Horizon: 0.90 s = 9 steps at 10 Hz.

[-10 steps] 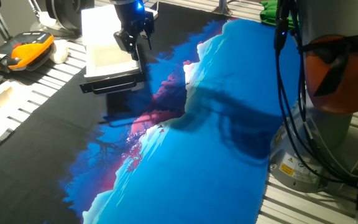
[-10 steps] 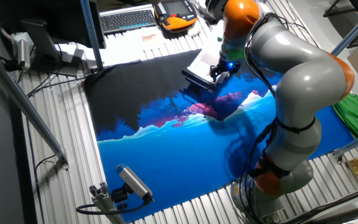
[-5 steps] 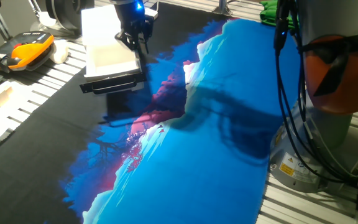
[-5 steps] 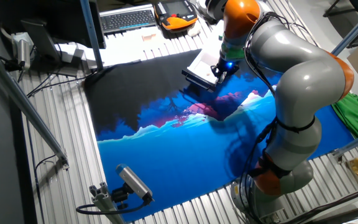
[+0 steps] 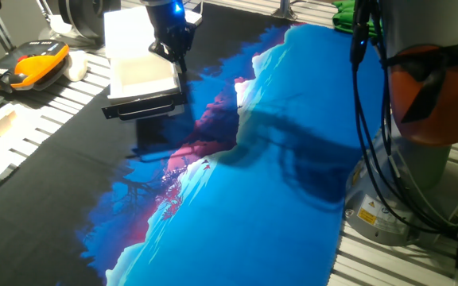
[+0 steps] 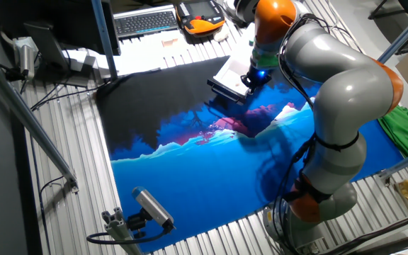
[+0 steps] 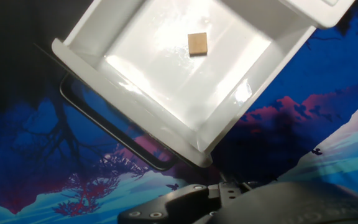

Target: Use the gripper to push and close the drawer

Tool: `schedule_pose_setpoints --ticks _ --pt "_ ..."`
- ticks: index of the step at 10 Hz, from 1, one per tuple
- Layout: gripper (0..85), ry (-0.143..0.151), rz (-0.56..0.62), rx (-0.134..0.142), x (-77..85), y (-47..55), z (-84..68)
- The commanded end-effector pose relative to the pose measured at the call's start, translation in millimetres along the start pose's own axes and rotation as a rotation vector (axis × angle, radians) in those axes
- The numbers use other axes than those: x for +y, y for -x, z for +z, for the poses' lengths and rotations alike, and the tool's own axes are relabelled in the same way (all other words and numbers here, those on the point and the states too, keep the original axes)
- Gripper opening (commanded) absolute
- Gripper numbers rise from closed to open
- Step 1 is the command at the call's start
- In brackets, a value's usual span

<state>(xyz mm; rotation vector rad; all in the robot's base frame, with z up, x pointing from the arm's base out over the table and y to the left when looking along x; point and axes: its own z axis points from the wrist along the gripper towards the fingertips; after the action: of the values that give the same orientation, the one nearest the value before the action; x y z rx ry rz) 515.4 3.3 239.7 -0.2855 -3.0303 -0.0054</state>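
Observation:
The drawer stands pulled out of its white unit, pale inside, its grey front and black bar handle facing the mat. In the hand view the drawer holds a small tan square, and its handle runs below the front. My gripper, lit blue at the wrist, hangs over the drawer's right rim with its fingers together and nothing between them. From the other fixed view my gripper sits just right of the drawer.
An orange-and-black case lies left of the unit. A keyboard sits on the table. The arm's base and cables stand at the right. A blue and black printed mat covers the table.
The gripper's fingers have come together from a spread stance and it has sunk slightly. The drawer has not moved.

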Motion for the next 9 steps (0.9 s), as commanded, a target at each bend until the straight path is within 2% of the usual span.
schedule_pose_setpoints --ticks 1,2,7,9 --pt "0.0 0.000 0.000 0.000 0.0 0.0 0.0" --pt "0.0 0.001 0.000 0.000 0.2 0.0 0.1" --pt "0.0 -0.001 -0.035 -0.037 8.7 1.9 -1.8" --pt "0.0 0.000 -0.029 -0.028 17.1 2.7 -4.7"
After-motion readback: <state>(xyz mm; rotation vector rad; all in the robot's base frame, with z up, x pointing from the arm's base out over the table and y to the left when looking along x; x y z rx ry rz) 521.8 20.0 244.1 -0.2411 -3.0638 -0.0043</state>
